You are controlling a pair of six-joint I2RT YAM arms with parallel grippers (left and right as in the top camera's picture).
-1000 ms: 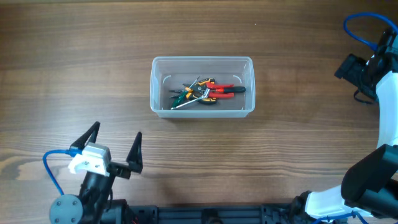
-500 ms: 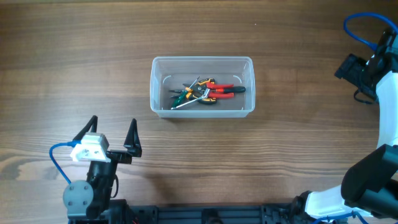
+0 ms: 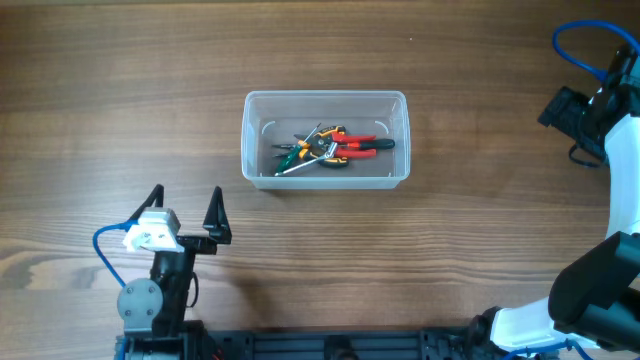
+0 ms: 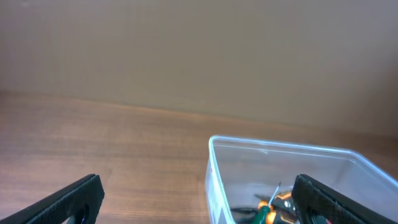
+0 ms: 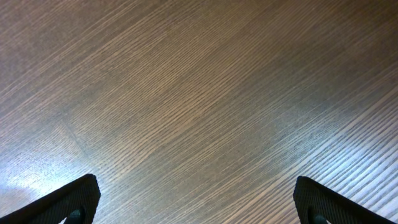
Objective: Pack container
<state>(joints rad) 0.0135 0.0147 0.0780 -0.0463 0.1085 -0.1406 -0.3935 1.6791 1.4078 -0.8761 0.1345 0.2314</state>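
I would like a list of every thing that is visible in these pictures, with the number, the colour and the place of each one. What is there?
clear translucent plastic rectangular container: one, see-through, middle of the table.
pile of hand tools: several, exact number unclear; red, green and orange-yellow handles; inside the container.
wooden table: one, brown, under everything.
blue cables: two, one on each arm.
left gripper: one, black fingers, open and empty, front left, apart from the container.
right gripper: one, black fingers, open and empty, over bare wood at the right side.
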